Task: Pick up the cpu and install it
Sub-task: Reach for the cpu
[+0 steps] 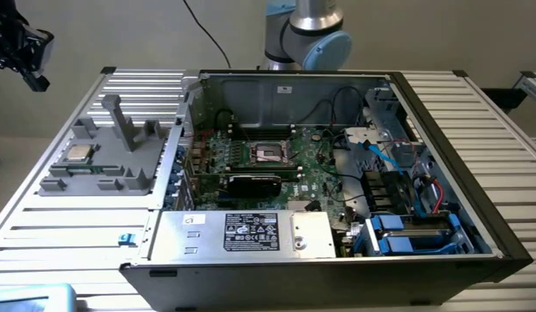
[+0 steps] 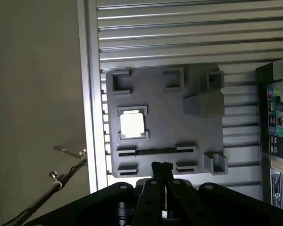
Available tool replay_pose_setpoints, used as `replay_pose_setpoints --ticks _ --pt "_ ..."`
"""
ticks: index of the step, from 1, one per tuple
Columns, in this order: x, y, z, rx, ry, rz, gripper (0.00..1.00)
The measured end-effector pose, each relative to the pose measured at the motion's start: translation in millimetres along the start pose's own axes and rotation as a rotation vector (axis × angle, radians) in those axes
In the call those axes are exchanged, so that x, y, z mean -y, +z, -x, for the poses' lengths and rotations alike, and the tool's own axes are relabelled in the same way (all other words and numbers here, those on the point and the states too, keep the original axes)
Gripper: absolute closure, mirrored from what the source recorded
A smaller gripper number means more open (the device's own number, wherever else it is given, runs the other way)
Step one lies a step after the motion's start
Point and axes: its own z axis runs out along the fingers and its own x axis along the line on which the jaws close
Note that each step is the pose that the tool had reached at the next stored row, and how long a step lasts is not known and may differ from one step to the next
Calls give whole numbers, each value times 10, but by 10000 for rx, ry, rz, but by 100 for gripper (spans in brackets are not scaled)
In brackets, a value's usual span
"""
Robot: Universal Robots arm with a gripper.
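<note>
The cpu lay flat with its metal top up in a square pocket of a grey holder tray. The tray sat on the slatted table, at the exterior view's left of the open computer case. In the wrist view the chip glared bright under the light, framed by low corner walls of the tray.

The end effector hung above the tray and well apart from the chip. Its fingertips were pressed together and pinched nothing. The chip had not yet been lifted. Inside the case, the black socket on the motherboard stood bare, just on the far side of the graphics card.

The chip looked light, thin and stiff. Its polished top would probably be slippery, and its underside contacts are probably fragile, so it would tolerate little squeezing and no dragging. The best hold seemed to be across two opposite side edges, in the stretches the pocket's corner walls left free, with the chip kept level. The fingers would have little room between those walls, and a tilted grip could jam the chip against them.
</note>
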Motion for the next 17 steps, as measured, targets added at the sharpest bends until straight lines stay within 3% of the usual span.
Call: replay_pose_setpoints --ticks 5,10,17 --pt "-90 28 -148 3 0 2 89" --pt "-210 62 -196 -5 1 0 89" --pt "-230 84 -278 -39 -69 15 89"
